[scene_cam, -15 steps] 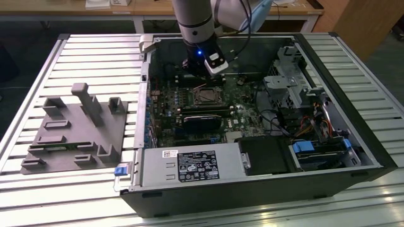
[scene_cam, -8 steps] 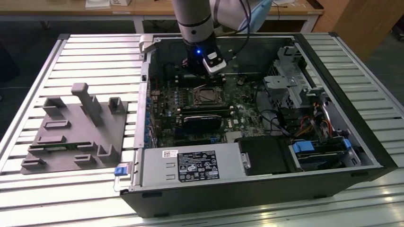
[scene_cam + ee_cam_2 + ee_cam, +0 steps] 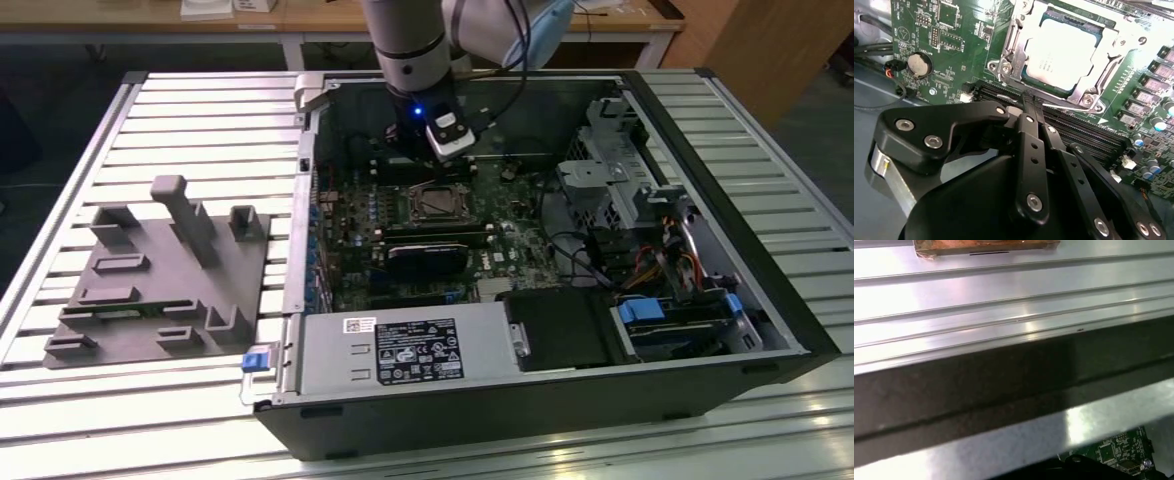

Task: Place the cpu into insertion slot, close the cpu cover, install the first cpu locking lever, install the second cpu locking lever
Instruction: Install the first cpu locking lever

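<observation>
In the second wrist view the cpu [image 3: 1061,45], a pale silvery square, lies in the insertion slot [image 3: 1004,65] on the green circuit board. The cpu cover [image 3: 1104,70], a silvery frame, lies flat around it. My gripper [image 3: 1032,98] has its black fingers [image 3: 1029,145] drawn together, with the tips over the long black memory slots just beside the socket. A thin bright metal rod [image 3: 1066,106] runs from the fingertips along the socket's edge; I cannot tell whether it is gripped. In the exterior view the gripper [image 3: 451,160] hangs inside the open computer case, just behind the socket [image 3: 434,203].
The case [image 3: 747,330] lies open on a slatted metal table [image 3: 200,110]. A grey power-supply box [image 3: 400,355] sits at the case's front, with drive bays and cables [image 3: 654,260] at the exterior view's right. A grey fixture block [image 3: 160,270] stands at the left. A coin battery [image 3: 919,64] sits on the board.
</observation>
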Robot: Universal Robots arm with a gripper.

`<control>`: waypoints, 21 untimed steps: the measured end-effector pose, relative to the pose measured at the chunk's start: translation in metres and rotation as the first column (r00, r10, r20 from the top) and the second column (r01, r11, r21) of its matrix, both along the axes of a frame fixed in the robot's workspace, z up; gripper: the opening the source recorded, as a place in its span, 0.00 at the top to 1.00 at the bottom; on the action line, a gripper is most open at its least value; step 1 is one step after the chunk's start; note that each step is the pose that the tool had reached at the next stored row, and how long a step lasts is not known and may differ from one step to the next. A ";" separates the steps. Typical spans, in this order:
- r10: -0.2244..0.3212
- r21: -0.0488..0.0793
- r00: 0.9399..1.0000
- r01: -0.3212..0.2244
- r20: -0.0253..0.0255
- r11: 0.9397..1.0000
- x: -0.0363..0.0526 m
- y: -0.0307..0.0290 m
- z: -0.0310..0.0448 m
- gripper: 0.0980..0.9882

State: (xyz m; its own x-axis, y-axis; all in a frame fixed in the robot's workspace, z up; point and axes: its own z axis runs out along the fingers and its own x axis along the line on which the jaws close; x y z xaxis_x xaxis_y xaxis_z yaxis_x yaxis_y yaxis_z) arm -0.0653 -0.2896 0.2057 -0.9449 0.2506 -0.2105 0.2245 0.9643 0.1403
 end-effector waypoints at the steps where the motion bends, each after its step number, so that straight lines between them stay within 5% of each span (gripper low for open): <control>1: -0.004 0.000 1.000 0.004 0.000 1.000 -0.0003 0.0000 -0.0002 0.99; 14: -0.008 0.005 1.000 0.008 0.000 1.000 -0.0023 0.0015 -0.0017 0.99; 21: -0.008 0.022 1.000 0.008 0.004 1.000 -0.0023 0.0015 -0.0033 0.99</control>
State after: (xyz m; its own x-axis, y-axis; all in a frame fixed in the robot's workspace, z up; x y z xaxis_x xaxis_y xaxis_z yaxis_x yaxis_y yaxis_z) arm -0.0676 -0.2881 0.2024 -0.9421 0.2628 -0.2084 0.2318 0.9592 0.1618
